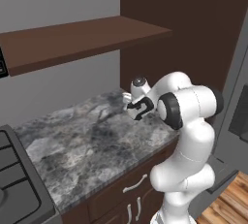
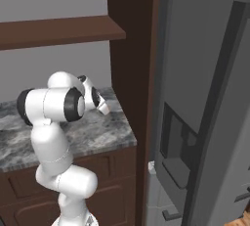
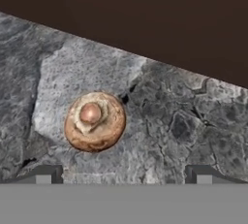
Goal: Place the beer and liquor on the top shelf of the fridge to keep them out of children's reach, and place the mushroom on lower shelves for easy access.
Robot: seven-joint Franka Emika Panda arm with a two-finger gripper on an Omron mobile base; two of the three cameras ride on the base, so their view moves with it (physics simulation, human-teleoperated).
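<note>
Tan-brown mushroom (image 3: 95,121), left of centre in the hand view, lying on grey marbled counter (image 3: 193,121); gripper (image 3: 123,174) poised over it, jaws wide, holding nothing, apparently for pickup.

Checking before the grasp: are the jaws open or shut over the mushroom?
Open. In the hand view the gripper fingertips stand wide apart, the mushroom lying free on the counter beyond them.

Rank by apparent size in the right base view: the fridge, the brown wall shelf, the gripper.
1. fridge, largest, though nearest the camera.
2. brown wall shelf.
3. gripper, smallest, plainly visible at the end of the arm.
</note>
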